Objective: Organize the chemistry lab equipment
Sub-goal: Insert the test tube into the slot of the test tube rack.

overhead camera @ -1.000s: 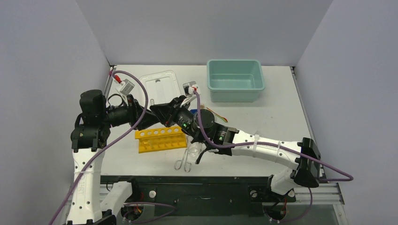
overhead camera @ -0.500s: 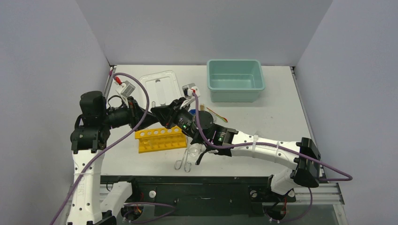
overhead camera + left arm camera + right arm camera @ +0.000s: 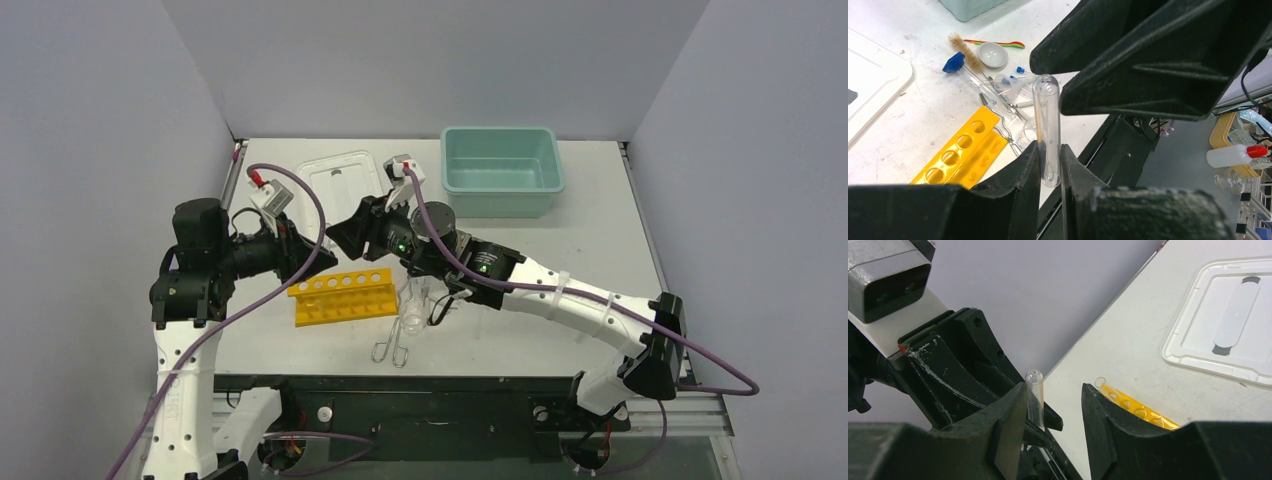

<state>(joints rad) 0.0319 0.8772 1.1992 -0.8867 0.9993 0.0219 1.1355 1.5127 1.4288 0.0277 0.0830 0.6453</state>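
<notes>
— Glass tube has changed owners. Left pincer is now clamped on its near end. A second ago those jaws were only part closed.
— And the right one?
— Right pincer was tight a second ago. Now its jaws stand apart. In the right wrist view the tube sits against one finger, with a clear gap to the other. So it's released.
— Where's the tube?
— Off the table, sticking out ahead of the left fingers. Its far end lies between the right fingers. In the top view the meeting point is over the strip between the white lid and the left end of the yellow rack.
— Meaning for the task?
— Handover looks unfinished. My read is that the right gripper closes on the tube again and the left then lets go. The holes I can see in the left wrist view are empty.
— And the rest of the kit?
— Brush, round dish and blue-capped vials lie loose in a pile past the rack's right end. The job looks early.
— Risk?
— The tube tip is between the right fingers. A sideways move could knock it in the left grip, so keep the right hand steady as it closes.
</notes>
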